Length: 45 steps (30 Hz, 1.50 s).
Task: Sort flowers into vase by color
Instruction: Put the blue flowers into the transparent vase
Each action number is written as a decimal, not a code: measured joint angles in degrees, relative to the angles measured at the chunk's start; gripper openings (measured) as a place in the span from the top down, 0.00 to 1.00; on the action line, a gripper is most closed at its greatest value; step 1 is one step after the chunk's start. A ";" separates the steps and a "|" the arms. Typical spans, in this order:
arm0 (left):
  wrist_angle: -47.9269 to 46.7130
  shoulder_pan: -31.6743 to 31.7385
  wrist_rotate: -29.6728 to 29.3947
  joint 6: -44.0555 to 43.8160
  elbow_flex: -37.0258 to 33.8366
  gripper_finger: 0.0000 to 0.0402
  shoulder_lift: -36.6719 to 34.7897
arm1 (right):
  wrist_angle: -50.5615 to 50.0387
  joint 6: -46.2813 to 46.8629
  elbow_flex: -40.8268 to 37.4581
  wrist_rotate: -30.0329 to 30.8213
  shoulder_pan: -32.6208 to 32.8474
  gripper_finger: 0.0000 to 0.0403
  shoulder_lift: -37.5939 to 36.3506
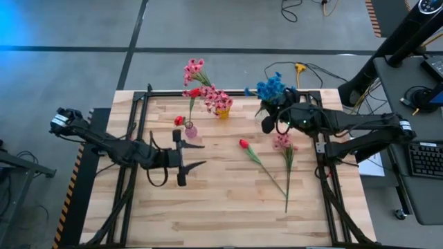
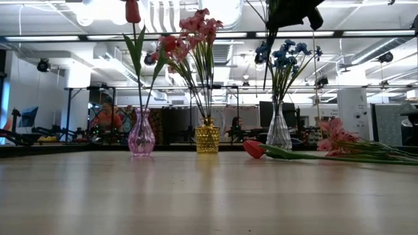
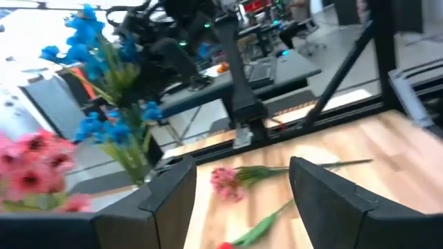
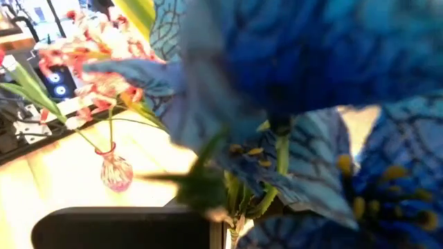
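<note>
Left fingers point(image 3: 173, 200) spread apart, nothing between them. Beyond them a pink flower point(image 3: 225, 183) and a red flower point(image 3: 228, 243) lie flat on the bench point(image 3: 387, 152). Blue flowers point(image 3: 104, 83) stand upright beside pink blooms point(image 3: 31, 169).

The table point(image 1: 228, 200) is pale wood planks, smooth and matt. The pink vase point(image 2: 142, 140) and the clear vase point(image 2: 279, 134) look like glossy glass. The yellow vase point(image 2: 208, 139) has a bumpy, shiny surface. The left gripper point(image 3: 242, 200) fingers look like matt dark plastic.

A keyboard point(image 1: 423, 159) lies on a desk point(image 1: 408, 111) right of the wooden table point(image 1: 221, 207); cables point(image 1: 304, 8) trail on the floor.
</note>
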 joint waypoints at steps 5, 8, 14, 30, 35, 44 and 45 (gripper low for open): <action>0.01 3.26 -2.04 0.94 0.32 0.47 -0.74 | -0.68 1.26 0.00 0.65 0.17 0.92 1.43; -0.45 4.23 -6.27 0.89 -0.26 0.47 -1.16 | -3.64 2.51 0.13 3.30 0.19 0.92 1.96; -2.37 4.35 -11.79 0.72 -1.06 0.47 -1.49 | -10.64 2.80 5.93 6.10 0.17 0.92 1.93; -2.11 4.34 -12.30 1.00 -1.01 0.47 -1.49 | -10.03 -4.95 5.71 8.93 -0.31 0.92 3.79; -2.07 4.45 -14.25 1.13 -1.01 0.47 -1.49 | -6.71 -7.45 4.46 11.62 -0.33 0.92 4.07; -2.07 4.45 -15.21 1.13 -1.01 0.47 -1.49 | -6.33 -7.55 4.11 11.91 -1.66 0.92 4.07; -2.03 4.45 -15.21 1.13 -1.01 0.47 -1.49 | -6.31 -7.51 4.01 11.89 -1.91 0.92 4.07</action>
